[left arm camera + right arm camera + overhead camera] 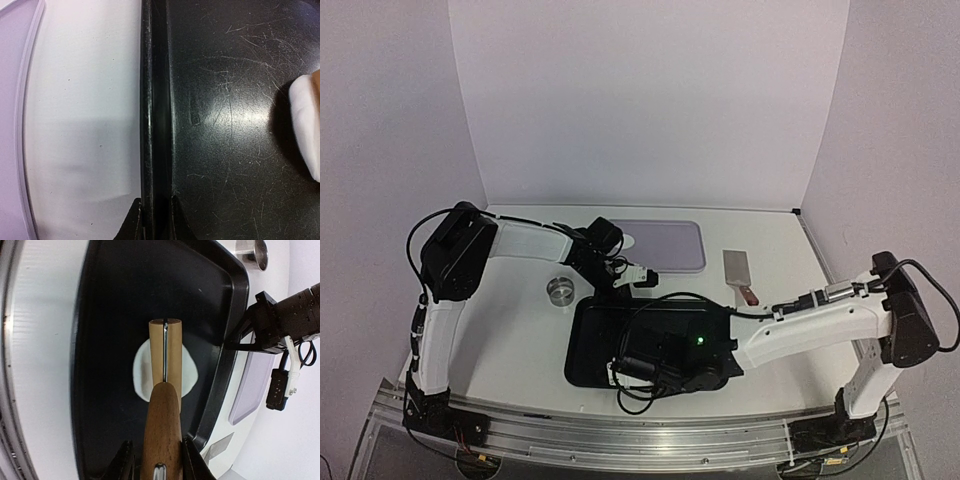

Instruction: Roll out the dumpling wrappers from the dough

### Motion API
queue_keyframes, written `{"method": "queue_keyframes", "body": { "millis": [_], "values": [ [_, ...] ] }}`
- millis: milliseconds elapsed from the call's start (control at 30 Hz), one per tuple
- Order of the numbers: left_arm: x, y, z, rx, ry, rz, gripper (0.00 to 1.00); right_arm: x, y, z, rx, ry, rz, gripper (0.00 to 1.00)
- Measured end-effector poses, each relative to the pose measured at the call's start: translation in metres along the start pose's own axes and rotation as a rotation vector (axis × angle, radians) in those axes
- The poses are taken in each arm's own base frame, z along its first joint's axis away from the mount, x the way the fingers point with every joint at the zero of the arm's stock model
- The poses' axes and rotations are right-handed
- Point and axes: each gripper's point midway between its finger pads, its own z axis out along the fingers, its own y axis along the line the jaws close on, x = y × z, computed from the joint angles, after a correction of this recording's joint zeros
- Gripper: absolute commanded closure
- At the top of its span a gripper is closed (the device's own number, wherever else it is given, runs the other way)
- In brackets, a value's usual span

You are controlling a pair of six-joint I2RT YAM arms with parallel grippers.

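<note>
The dough (pixel 190 373) is a flattened white patch with an uneven outline on the black tray (pixel 110 315). A wooden rolling pin (pixel 165 355) lies across its middle. My right gripper (pixel 156 448) is shut on the pin's dark wooden handle (pixel 162 415); in the top view (pixel 645 365) it sits over the tray and hides the dough. My left gripper (pixel 155 210) is shut on the tray's rim (pixel 152 100), and the dough (pixel 306 125) shows at the right edge of that view. One round wrapper is in view on the lilac tray, partly hidden by my left arm.
A lilac tray (pixel 665 245) lies behind the black tray (pixel 588 345). A metal ring cutter (pixel 560 290) stands to the left of the left gripper (pixel 620 288). A scraper with a red handle (pixel 740 275) lies to the right.
</note>
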Motion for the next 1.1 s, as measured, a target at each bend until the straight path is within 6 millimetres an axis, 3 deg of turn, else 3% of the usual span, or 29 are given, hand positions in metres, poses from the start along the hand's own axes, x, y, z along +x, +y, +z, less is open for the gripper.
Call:
{"method": "queue_keyframes", "body": {
  "millis": [167, 267, 433, 533, 833, 1100],
  "values": [
    [0.000, 0.000, 0.000, 0.000, 0.000, 0.001, 1.00, 0.002, 0.017, -0.008, 0.004, 0.020, 0.001, 1.00],
    [0.000, 0.000, 0.000, -0.001, 0.000, 0.001, 1.00, 0.002, 0.008, -0.004, -0.002, 0.030, 0.005, 1.00],
    [0.000, 0.000, 0.000, -0.001, 0.000, 0.001, 1.00, 0.000, -0.023, 0.011, -0.008, 0.043, 0.001, 1.00],
    [0.000, 0.000, 0.000, -0.001, -0.001, 0.001, 1.00, 0.000, -0.026, 0.015, -0.005, 0.042, -0.006, 1.00],
    [0.000, 0.000, 0.000, -0.001, -0.002, 0.001, 1.00, 0.003, 0.025, -0.012, 0.015, 0.041, -0.006, 1.00],
    [-0.001, 0.000, 0.000, 0.001, -0.005, 0.001, 1.00, 0.005, 0.035, -0.020, 0.022, 0.060, 0.051, 1.00]
  ]
}}
